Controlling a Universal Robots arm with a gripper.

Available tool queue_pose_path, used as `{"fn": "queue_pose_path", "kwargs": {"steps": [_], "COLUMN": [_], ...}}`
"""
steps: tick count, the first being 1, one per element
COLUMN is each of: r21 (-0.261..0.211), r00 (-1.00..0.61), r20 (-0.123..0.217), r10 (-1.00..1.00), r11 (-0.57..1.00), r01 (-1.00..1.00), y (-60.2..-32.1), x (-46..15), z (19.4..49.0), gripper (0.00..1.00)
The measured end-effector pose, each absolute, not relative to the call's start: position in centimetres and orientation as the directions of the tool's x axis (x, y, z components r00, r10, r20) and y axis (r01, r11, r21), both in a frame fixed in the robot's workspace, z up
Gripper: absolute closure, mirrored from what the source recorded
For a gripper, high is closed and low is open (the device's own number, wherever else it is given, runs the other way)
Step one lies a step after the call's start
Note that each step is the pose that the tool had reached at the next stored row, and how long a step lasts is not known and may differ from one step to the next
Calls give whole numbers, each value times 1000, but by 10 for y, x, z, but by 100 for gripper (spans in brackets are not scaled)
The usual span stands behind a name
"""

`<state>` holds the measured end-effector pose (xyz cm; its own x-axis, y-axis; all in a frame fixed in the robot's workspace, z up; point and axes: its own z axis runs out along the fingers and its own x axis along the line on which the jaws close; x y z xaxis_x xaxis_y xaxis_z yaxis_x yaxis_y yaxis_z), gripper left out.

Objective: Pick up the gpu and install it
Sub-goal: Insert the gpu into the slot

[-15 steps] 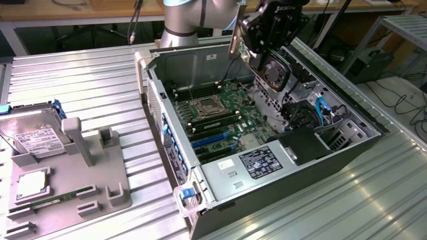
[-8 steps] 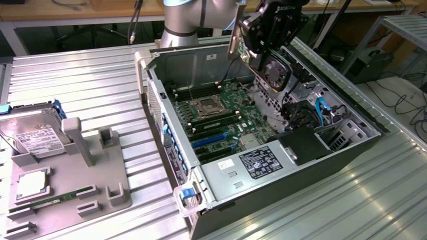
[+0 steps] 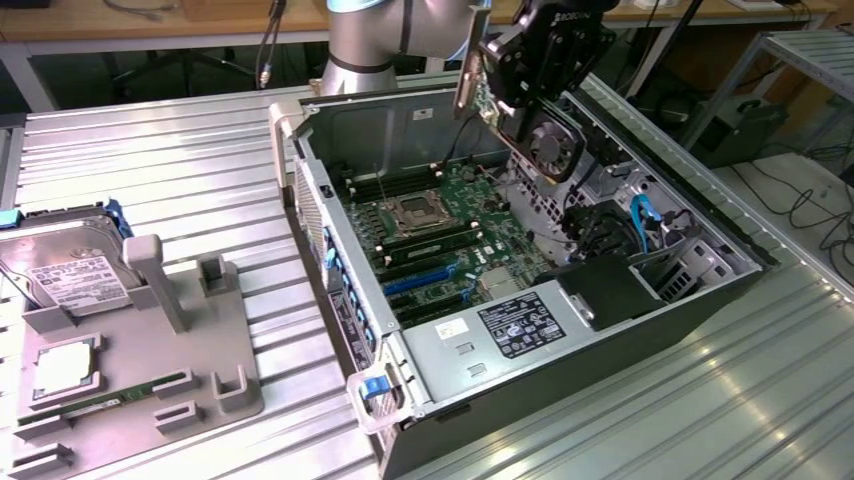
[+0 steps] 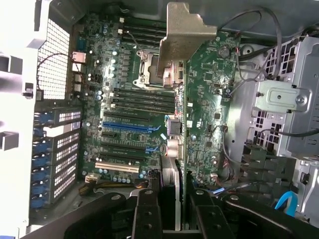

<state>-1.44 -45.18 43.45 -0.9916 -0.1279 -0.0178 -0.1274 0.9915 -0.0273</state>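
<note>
The gpu (image 3: 545,140) hangs edge-down above the open computer case (image 3: 627,320), a green card with a black round fan and a silver end bracket (image 3: 467,72). My gripper (image 3: 541,55) is shut on its upper edge. From the wrist, the gpu (image 4: 209,114) runs away from me as a thin green board with its bracket (image 4: 185,40) at the far end. My gripper (image 4: 177,216) clamps it between two black fingers (image 4: 146,214). Below it lies the motherboard (image 4: 124,64) with a blue expansion slot (image 4: 130,127). The card is clear of the slots (image 3: 420,277).
A grey fixture (image 3: 160,300) at the exterior view's left holds a silver hard drive (image 3: 67,275) and a narrow green memory stick (image 3: 114,398). Inside the case are a drive cage (image 4: 284,119), cables (image 3: 643,225) and a black shroud (image 3: 601,290). The ribbed metal table (image 3: 160,160) surrounds it.
</note>
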Motion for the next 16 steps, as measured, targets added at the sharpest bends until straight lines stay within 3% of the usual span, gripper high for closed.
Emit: {"fn": "queue_pose_path", "kwargs": {"steps": [16], "r21": [-27], "r00": [-975], "r20": [-18], "r10": [-221], "r11": [975], "r01": [-221], "y": [-452], "x": [-14], "z": [434], "gripper": [72]}}
